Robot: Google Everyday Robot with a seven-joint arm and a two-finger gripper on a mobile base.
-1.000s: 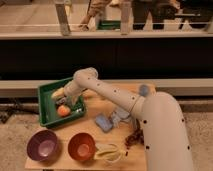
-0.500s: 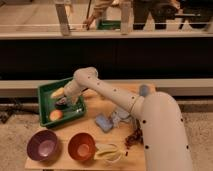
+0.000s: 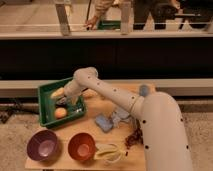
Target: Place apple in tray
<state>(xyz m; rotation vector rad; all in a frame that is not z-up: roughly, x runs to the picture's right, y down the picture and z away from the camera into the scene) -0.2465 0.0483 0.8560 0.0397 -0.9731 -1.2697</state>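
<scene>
Since apple rests in tray just below-left of end effector | placement judged done | the end effector is open | next: we lift clear.

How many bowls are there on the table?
2. The purple bowl sits at the table's front left corner, and the orange bowl is right beside it. No other shows. The gripper is over the green tray, away from both.
</scene>
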